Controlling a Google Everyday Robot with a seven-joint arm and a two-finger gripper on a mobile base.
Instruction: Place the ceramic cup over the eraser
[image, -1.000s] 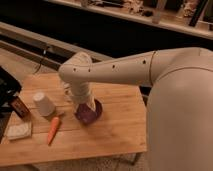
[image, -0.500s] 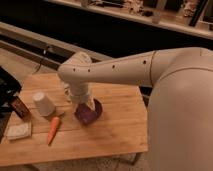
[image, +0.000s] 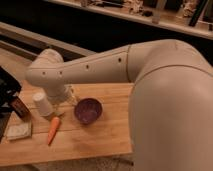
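Camera view: nothing on the tabletop (image: 110, 137) has shifted over the last second. The arm has moved left and slightly up, its gripper (image: 67, 97) down between the ceramic cup (image: 43, 104) and the purple bowl (image: 88, 110), largely hidden under the wrist. The fingers stand spread and grip nothing. The ceramic cup stands free just left of the gripper, above the carrot (image: 53, 130) and apart from a pale flat block (image: 17, 131) near the left edge, which I judge to be the eraser. The grasp is not yet made, and the carry and covering remain.
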